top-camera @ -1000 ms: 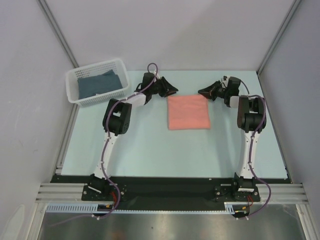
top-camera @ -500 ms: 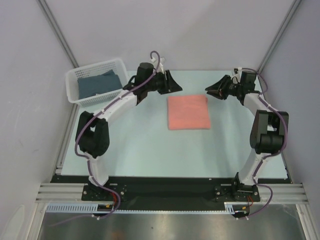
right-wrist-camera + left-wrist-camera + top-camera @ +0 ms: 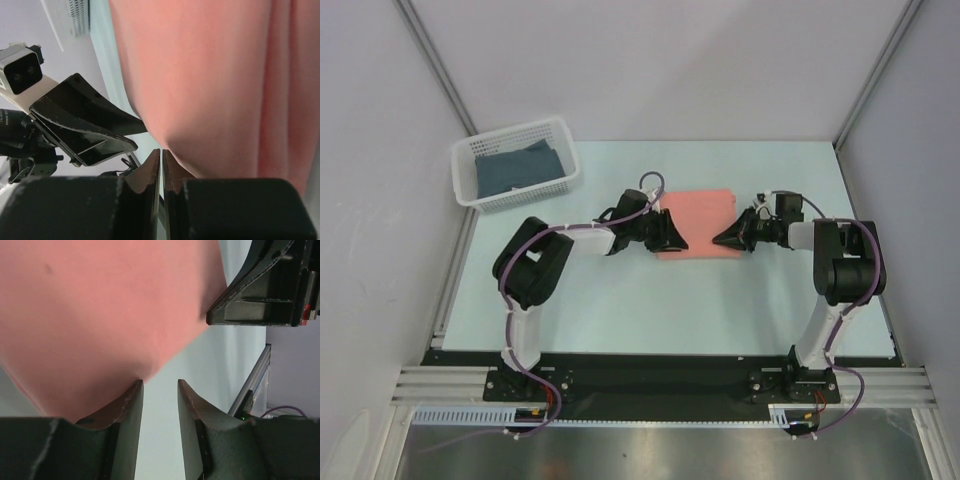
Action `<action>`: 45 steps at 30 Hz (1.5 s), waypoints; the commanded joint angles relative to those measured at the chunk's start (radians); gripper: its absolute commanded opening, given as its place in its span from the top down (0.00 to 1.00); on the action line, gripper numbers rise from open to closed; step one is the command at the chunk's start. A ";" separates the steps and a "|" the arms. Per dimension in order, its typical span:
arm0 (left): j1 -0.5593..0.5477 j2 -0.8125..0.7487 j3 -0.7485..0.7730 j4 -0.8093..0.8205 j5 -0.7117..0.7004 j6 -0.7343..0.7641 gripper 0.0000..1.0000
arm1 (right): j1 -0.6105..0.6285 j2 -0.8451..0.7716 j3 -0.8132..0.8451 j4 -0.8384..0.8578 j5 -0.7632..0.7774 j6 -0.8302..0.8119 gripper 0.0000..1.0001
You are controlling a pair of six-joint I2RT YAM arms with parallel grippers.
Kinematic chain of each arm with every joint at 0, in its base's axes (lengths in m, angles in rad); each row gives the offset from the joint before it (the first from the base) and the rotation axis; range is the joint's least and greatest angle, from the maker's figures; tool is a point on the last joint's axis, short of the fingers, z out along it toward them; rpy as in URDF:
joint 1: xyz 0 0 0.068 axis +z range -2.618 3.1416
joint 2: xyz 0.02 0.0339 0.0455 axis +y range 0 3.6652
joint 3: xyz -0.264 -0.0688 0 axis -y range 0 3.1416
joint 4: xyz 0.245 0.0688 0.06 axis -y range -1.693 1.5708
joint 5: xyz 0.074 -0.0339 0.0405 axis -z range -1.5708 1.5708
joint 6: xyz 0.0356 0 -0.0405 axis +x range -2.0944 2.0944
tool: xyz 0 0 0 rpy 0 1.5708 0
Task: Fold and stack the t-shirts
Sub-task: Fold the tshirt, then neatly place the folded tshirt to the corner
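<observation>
Salmon-pink t-shirt (image 3: pixel 698 213): soft, matte, folded into a smooth rectangle, flat mid-worktop (image 3: pixel 620 295). Left claw (image 3: pixel 160 386) released at its near left corner, dark wedge fingers parted, one tip touching cloth. Right claw (image 3: pixel 161 152) clenched to a hairline slit at the near right corner; cloth pinched or not, cannot tell. Slate-blue t-shirt (image 3: pixel 510 170) rumpled inside the white lattice basket (image 3: pixel 525 196), far left. Pale worktop showing between rectangle and basket.
</observation>
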 commanded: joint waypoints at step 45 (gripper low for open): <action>0.155 -1.106 -0.600 -0.391 0.004 0.098 0.50 | -0.060 0.449 0.838 -0.564 0.191 -0.536 0.29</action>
